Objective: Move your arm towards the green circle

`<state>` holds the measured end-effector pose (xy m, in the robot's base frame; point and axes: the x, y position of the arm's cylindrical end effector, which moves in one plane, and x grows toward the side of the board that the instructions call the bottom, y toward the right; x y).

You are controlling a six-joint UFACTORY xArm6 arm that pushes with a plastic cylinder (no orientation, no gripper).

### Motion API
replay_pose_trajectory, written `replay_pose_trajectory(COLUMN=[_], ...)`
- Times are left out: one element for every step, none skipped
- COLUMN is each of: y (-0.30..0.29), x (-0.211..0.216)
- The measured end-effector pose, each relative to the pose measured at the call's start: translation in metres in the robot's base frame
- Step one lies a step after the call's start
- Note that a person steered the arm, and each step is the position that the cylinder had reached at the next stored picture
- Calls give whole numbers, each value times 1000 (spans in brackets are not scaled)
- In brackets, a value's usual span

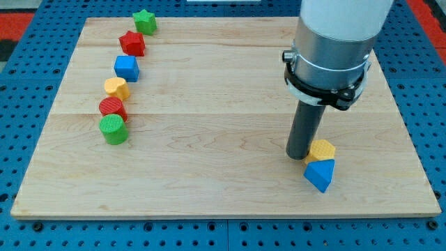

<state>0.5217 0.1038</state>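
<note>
The green circle sits at the view's left on the wooden board, at the bottom end of a curved row of blocks. Above it in the row are a red circle, a yellow block, a blue block, a red block and a green star. My tip rests on the board at the view's right, touching the left side of a yellow block. A blue triangular block lies just below that. The tip is far to the right of the green circle.
The arm's wide grey body hangs over the board's upper right. The board lies on a blue perforated table.
</note>
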Motion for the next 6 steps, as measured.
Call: replay_pose_trajectory(y=[-59, -122, -186, -265, -345, -374], x=[0, 0, 0, 3, -6, -32])
